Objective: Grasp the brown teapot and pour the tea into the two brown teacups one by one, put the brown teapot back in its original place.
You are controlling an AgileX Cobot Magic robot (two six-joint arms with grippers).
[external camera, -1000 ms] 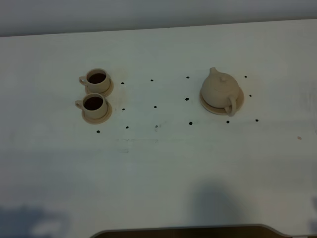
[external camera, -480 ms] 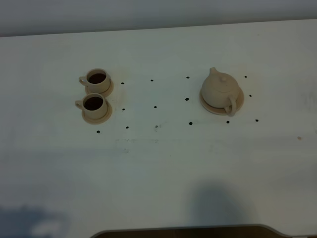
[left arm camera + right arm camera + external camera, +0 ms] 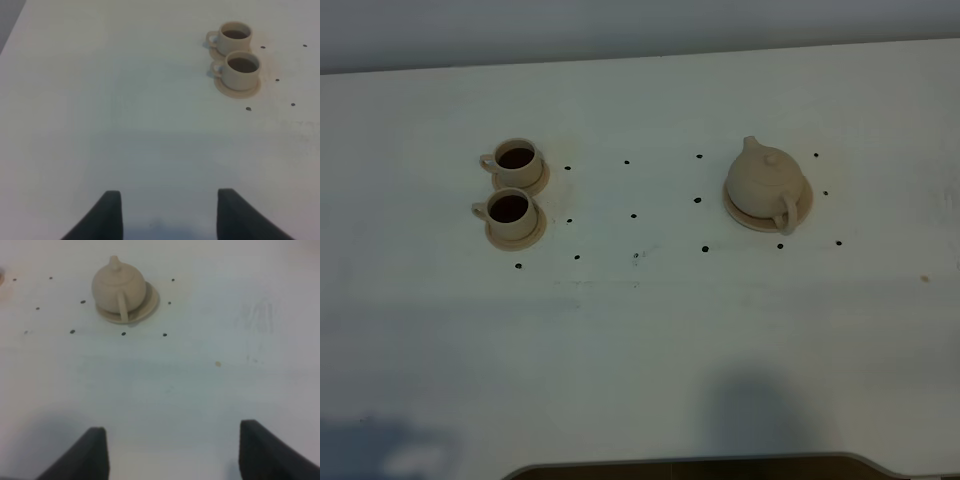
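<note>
The left jaws (image 3: pixel 165 215) stand spread wide with nothing between them, low over the near edge of the white surface (image 3: pixel 640 340). The right jaws (image 3: pixel 172 452) gape wider still, likewise empty. Both arms sit drawn back at the near edge, outside the high view. The two brown teacups (image 3: pixel 512 195), dark inside, stand on saucers toward the far left corner, one just behind the other. The brown teapot (image 3: pixel 765 180) rests upright on its saucer (image 3: pixel 803 205) toward the far right, well apart from them.
</note>
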